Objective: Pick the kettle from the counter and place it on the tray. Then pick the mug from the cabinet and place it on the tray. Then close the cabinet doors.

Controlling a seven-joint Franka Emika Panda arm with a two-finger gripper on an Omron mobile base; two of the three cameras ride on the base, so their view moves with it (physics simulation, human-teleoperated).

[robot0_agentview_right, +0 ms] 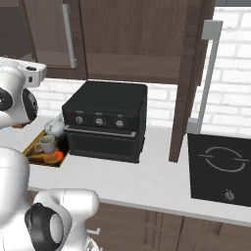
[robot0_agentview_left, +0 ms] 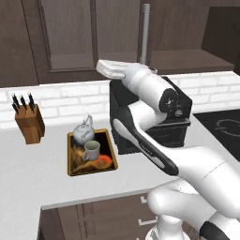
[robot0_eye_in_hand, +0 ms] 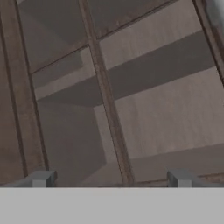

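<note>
The silvery kettle (robot0_agentview_left: 83, 132) and the pale mug (robot0_agentview_left: 92, 150) both stand on the yellow-rimmed tray (robot0_agentview_left: 75, 165) on the light counter (robot0_agentview_left: 37, 173), left of a black oven. The mug (robot0_agentview_right: 47, 144) and the kettle (robot0_agentview_right: 55, 127) also show on the tray (robot0_agentview_right: 34, 156) from the right. My gripper (robot0_eye_in_hand: 111, 179) is open and holds nothing. It is raised high and faces an open dark brown cabinet. The cabinet (robot0_agentview_right: 132, 66) shows its bare shelf. One cabinet door (robot0_agentview_right: 188, 78) stands out edge-on with its silver handle (robot0_agentview_right: 208, 73). The left door (robot0_agentview_left: 117, 28) looks shut, its handle (robot0_agentview_left: 145, 35) upright.
A black toaster oven (robot0_agentview_right: 105, 120) sits on the counter right of the tray. A knife block (robot0_agentview_left: 29, 123) stands at the far left by the white brick wall. A black cooktop (robot0_agentview_right: 220, 166) lies at the right. My arm crosses in front of the oven.
</note>
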